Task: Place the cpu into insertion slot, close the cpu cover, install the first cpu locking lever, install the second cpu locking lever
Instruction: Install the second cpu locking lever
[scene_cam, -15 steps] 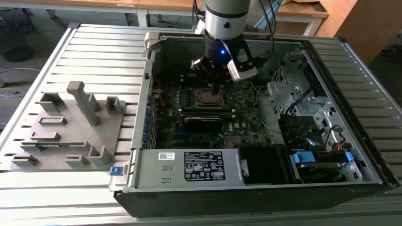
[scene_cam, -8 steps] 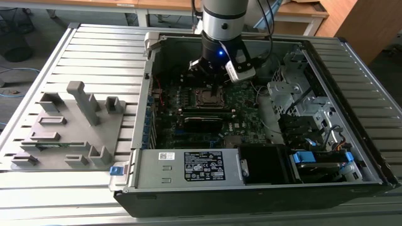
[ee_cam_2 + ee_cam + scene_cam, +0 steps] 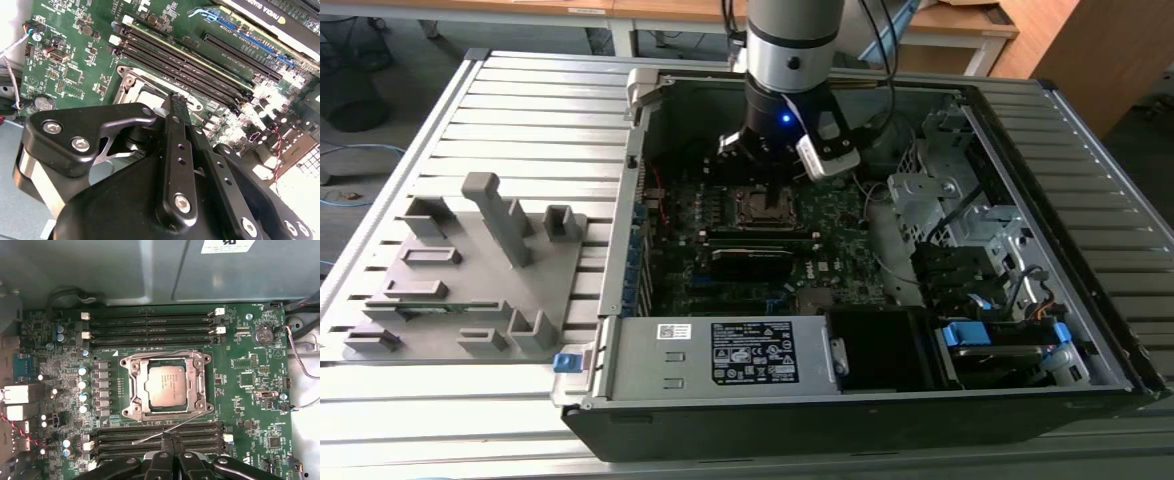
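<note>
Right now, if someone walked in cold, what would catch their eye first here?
Probably the open computer case with the robot arm reaching into it, its gripper just above the motherboard. Next, the cpu seated in its socket, framed by the cpu cover.

Matt metal cpu (image 3: 169,385); shiny metal cpu cover (image 3: 135,381).

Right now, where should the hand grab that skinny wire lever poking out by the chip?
Probably near the free tip of the wire lever, out over the memory slots, away from the cpu cover. It is a thin rod slanting out from that cover, so that end has room around it. Come from above, one finger each side.
</note>
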